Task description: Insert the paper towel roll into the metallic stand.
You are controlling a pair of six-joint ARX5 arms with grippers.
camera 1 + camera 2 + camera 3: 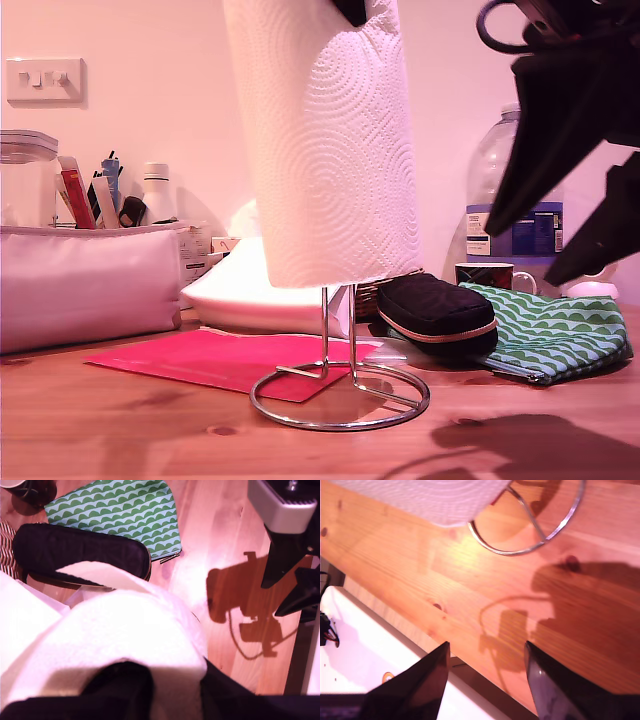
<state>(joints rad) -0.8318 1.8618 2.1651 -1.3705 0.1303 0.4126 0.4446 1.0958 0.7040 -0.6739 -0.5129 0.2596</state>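
One gripper (pixel 150 690) clamping paper towel roll (pixel 325 150), second gripper (pixel 487 680) parted, empty

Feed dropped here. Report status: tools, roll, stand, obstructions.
My first tool shut on the paper towel roll, roll partway down the metallic stand, base ring still clear. My second tool open, empty, aloft. Black pouch beside ring, not touching.

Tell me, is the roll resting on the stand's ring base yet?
Apart. The exterior view shows the roll hanging above the ring of the stand, with bare wire upright showing between the roll's bottom edge and the ring.
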